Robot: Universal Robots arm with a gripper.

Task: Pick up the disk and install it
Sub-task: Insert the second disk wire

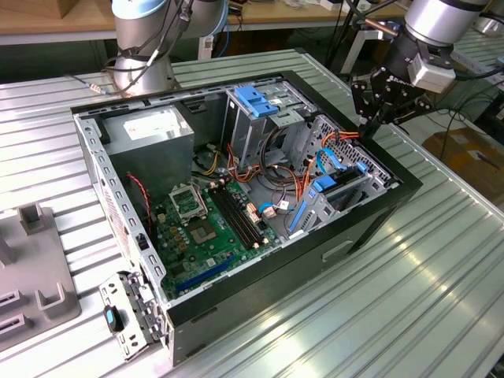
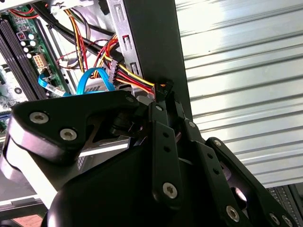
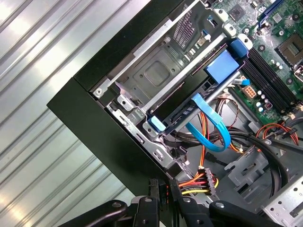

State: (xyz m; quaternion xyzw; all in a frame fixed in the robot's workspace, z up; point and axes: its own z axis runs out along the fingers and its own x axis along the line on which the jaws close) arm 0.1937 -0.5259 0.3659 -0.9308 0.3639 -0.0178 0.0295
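The disk (image 1: 324,187) lies inside the low drive bay of the open computer case (image 1: 370,228), toward the exterior view's right. Its blue carrier rail (image 3: 221,66) shows along the bay in the first wrist view. My gripper (image 1: 367,130) hangs over the case's far right rim, a short way behind the bay. Its black fingers (image 2: 160,123) are shut on a small black power plug (image 2: 164,86) trailing red, yellow and orange wires (image 3: 191,182). My gripper (image 3: 165,201) sits over the black case wall's top rim, apart from the disk.
A blue cable (image 3: 213,127) loops beside the bay. A tall grey cage with a blue bracket (image 1: 256,98) stands mid-case. The motherboard (image 1: 205,224) and power supply (image 1: 150,130) fill the left. Grey fixtures (image 1: 31,260) and a loose metal bracket (image 1: 130,311) lie on the ribbed table.
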